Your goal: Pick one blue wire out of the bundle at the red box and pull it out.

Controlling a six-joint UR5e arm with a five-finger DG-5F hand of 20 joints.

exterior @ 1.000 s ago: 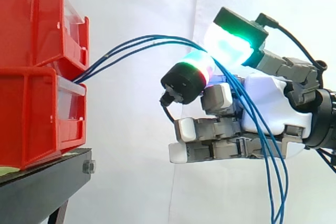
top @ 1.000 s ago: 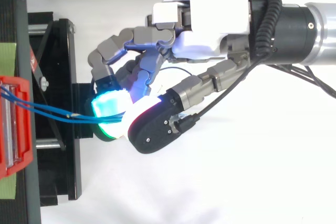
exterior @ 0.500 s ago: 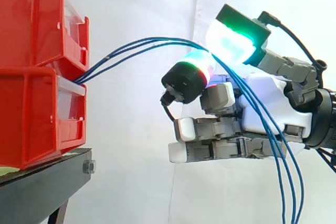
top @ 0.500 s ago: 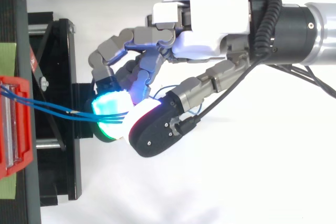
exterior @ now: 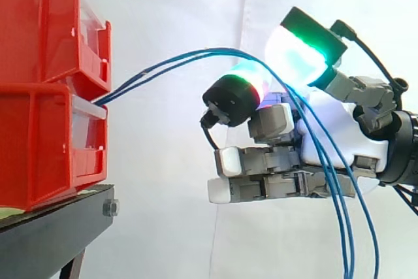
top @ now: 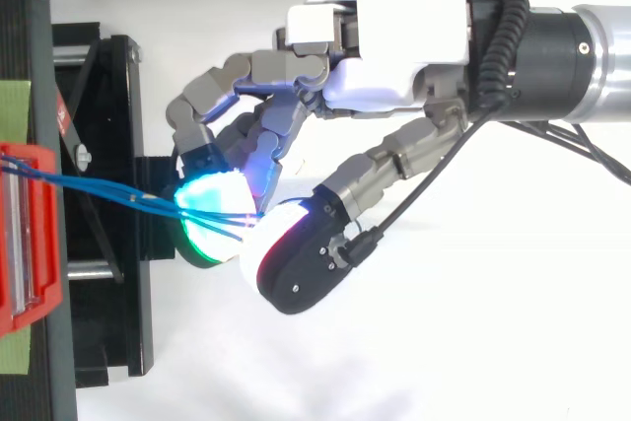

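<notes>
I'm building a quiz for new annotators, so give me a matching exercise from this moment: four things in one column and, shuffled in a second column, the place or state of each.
Things:
1. blue wires
2. red bins
3. black stand
4. hand

Places or states:
A. beneath the bins
B. stacked one on the other, at the side view's left
C. fingers curled, glowing pads pinching the wires
D. arcing from the bins to the hand, then hanging down

Pairs: 1-D, 2-B, 3-A, 4-C

Robot lab test rig: plain white curtain (exterior: 170, 17) as backdrop, stacked red storage bins (exterior: 39, 96) on a black metal stand (exterior: 52, 230), my arm (top: 582, 56) coming in from the side.
</notes>
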